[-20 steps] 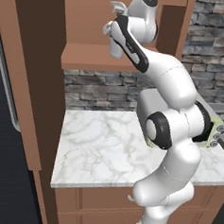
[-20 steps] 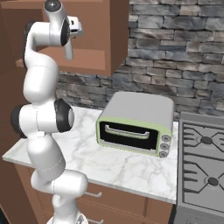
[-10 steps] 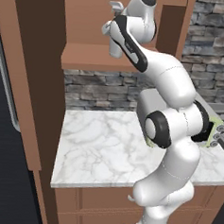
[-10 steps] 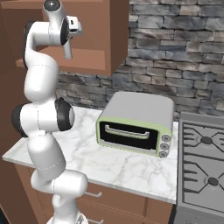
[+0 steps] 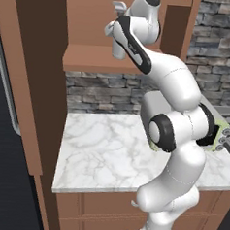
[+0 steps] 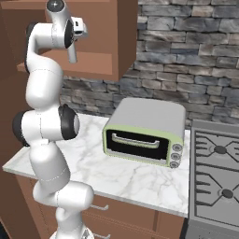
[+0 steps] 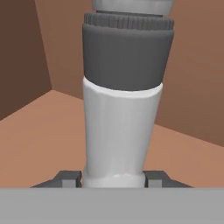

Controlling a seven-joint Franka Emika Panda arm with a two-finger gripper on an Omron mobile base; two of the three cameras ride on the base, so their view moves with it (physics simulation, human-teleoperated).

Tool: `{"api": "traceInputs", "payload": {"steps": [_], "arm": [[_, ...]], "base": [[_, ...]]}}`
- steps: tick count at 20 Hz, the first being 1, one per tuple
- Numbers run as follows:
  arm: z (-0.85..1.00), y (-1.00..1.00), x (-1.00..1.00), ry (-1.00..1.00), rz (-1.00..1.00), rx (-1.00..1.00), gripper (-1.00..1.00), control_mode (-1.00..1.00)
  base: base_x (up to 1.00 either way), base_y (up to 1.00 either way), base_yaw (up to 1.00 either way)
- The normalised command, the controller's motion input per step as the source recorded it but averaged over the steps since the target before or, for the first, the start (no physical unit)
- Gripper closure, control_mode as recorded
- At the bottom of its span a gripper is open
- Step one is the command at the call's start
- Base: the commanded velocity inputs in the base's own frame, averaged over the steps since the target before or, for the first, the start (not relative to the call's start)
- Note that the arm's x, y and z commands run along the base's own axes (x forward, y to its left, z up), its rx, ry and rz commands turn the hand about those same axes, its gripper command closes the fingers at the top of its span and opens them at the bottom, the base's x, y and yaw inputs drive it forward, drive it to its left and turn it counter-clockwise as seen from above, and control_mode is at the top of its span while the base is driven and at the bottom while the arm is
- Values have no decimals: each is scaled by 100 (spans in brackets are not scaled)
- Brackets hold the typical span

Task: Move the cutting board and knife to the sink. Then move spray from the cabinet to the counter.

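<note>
Hand view shows the spray bottle [image 7: 122, 118] upright on the cabinet [image 5: 92, 57] shelf, pinched between the gripper [image 7: 113, 178] fingers. Lifting it out and setting it on the marble counter [image 5: 104, 150] remains, by my judgement.

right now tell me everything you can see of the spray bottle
The spray is a pale grey-white bottle, plastic by its look, with a dark grey ribbed collar above the body and a lighter head part cut off at the top of the hand view. It stands upright on the shelf of the brown wooden cabinet, seen there as a pale shape beside the arm. The gripper is closed on its lower body, one fingertip at each side.
</note>
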Motion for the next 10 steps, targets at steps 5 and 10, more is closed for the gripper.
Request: {"api": "traceInputs", "payload": {"steps": [5, 10], "arm": [[0, 0, -1, 0, 0, 0, 100, -100], [0, 0, 0, 0, 0, 0, 100, -100]], "base": [[0, 0, 0], [0, 0, 0]]}}
